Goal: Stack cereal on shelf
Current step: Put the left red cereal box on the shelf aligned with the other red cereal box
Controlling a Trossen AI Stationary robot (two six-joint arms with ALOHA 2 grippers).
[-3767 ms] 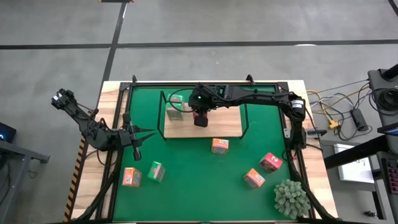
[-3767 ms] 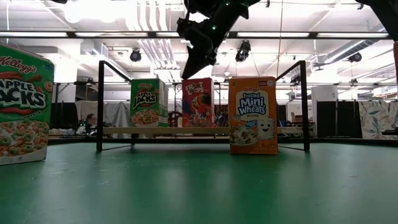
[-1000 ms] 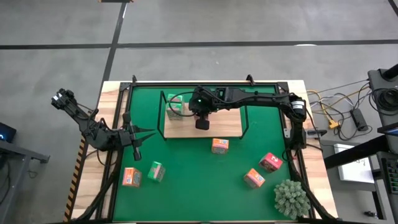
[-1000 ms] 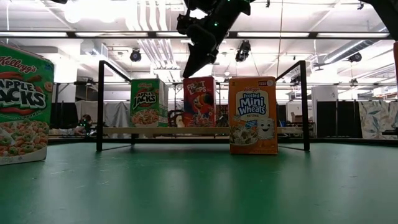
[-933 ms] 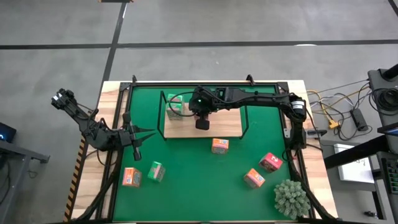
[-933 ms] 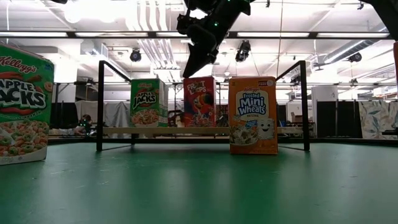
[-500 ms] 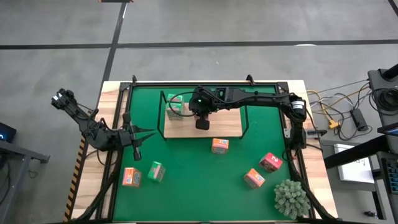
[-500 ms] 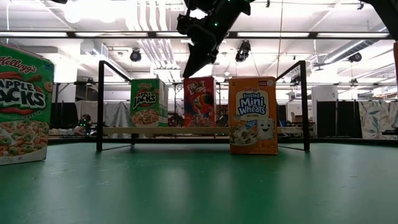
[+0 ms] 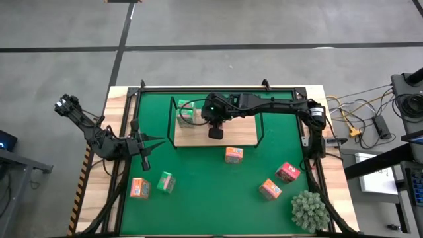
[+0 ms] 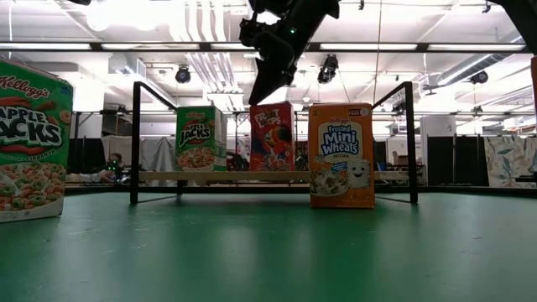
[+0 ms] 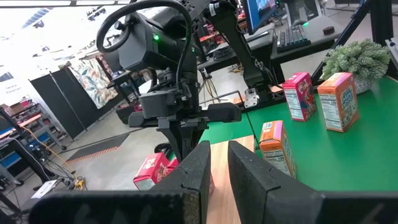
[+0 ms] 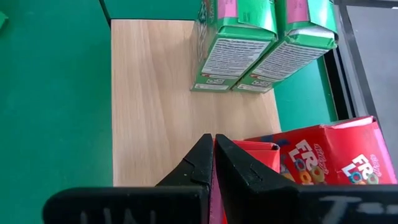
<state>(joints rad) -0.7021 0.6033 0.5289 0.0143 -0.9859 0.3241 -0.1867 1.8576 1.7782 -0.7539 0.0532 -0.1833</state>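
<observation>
Over the flat light-wood shelf with thin black wire ends, near the far edge of the big green mat, the right gripper hangs fingers down, shut on nothing, its tips against the top of a small pink-red cereal box that stands on the board. Two green cereal boxes stand side by side toward the shelf's left end. An orange cereal box stands on the mat just in front of the shelf. Farther right, one more pink-red box and another orange one lie near a spiky grey-green plant. At the mat's left edge the left gripper waits, its fingers nearly together around nothing, with an orange box and a green box in front of it.
</observation>
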